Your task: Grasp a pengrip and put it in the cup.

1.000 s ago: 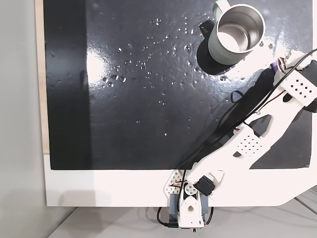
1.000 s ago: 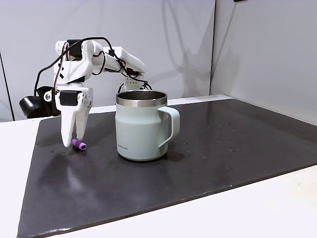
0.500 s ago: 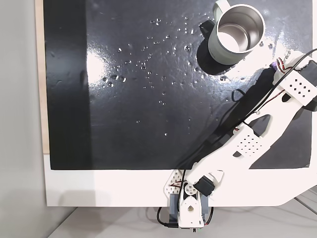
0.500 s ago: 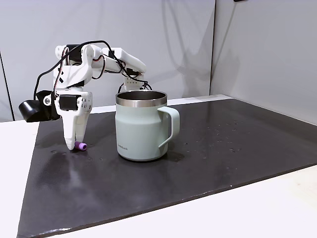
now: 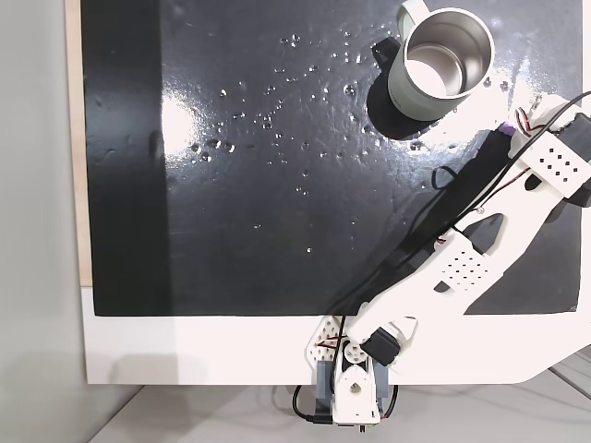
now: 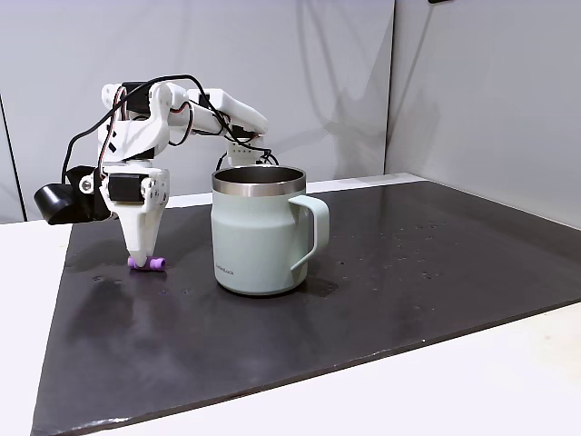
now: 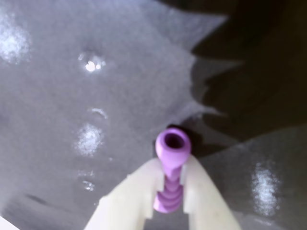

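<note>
Down at the black mat (image 6: pixel 381 282), just beside the cup (image 6: pixel 261 232), my pincer (image 6: pixel 143 258) stands almost vertical with its tips on the surface. Its two fingers (image 7: pixel 139 199) are clamped on the pengrip (image 7: pixel 170 175), which lies on the mat between them. From the wrist view I see that I hold only the ribbed back part; the open front end sticks out past my fingertips.

This is where trouble can come, I think. The pengrip looks soft and ribbed, so if I squeeze it off its middle it can squirt forward out of the fingers when I lift. It can also turn in the grip and hang crooked.

The cup stands very near, its steel rim higher than my fingertips. If I move sideways before I rise enough, I judge that my pincer can hit the wall and push the cup, or knock the pengrip loose onto the tabletop (image 5: pixel 212 355).
</note>
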